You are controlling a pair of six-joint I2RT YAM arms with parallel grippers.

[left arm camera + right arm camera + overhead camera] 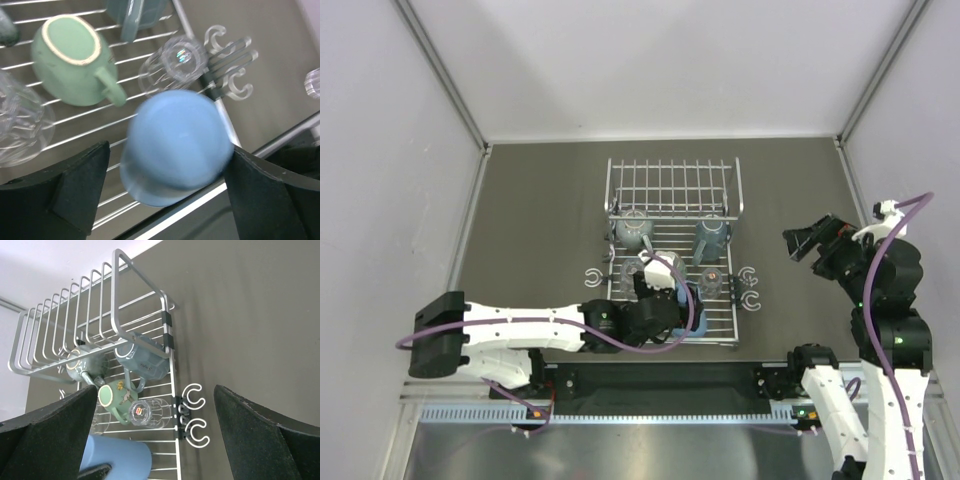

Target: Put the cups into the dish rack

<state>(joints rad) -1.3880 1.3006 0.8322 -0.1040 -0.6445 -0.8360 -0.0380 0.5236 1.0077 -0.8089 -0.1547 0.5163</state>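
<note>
My left gripper (pixel 170 148) is over the near part of the silver-white wire dish rack (pixel 672 190), fingers spread. Between them is the large smooth light-blue tumbler (pixel 177 140), base toward my wrist camera and blurred. It seems to touch the finger on that view's right, while a sliver of rack bars shows beside the other finger, so I am not squeezing it.

Past my fingertips, left to right, are:
- a clear ribbed tumbler (pixel 22 125)
- a mint-green mug (pixel 70 60), base up
- a second clear tumbler (pixel 177 62)
- two small white C-shaped clips (pixel 235 82) just off the rack's edge

My right gripper (pixel 155 390) hangs well apart from the rack over the dark table (pixel 240 315), fingers wide with nothing between them. Far beyond them, two grey-blue mugs (pixel 145 360) lie by the upright grid.
</note>
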